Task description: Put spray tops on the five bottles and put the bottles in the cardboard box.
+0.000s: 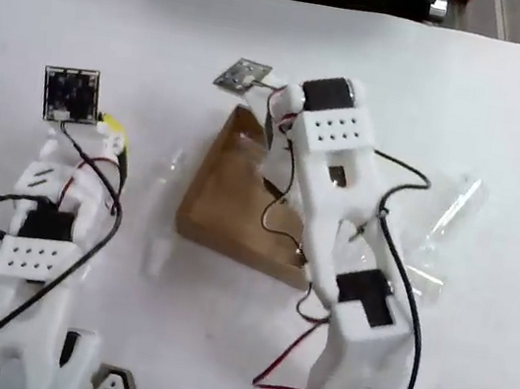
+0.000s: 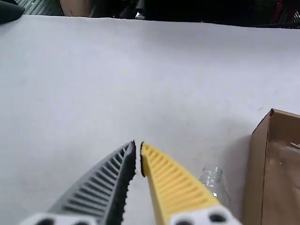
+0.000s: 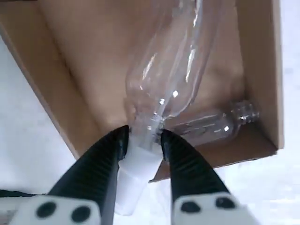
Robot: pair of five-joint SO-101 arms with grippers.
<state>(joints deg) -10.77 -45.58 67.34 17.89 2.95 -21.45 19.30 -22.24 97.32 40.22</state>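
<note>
— So, where does the right hand (image 3: 143,136) hold the bottle (image 3: 173,70)?
— At the neck, beside the white top (image 3: 136,176). It is clamped there, and the body is over the cardboard box (image 3: 260,70), above a second bottle (image 3: 206,124) lying inside.
— Is it fragile?
— I think it is light, thin, slippery plastic, so the stiff neck is the best place. The left hand (image 2: 138,147) is almost closed, empty, over the worktop (image 2: 140,70).

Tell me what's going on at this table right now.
The right end effector grips a clear bottle at its neck, by the white top, over the cardboard box. A second bottle lies inside the box. The left end effector is shut on nothing above the table, with a topless bottle beside the box.
</note>
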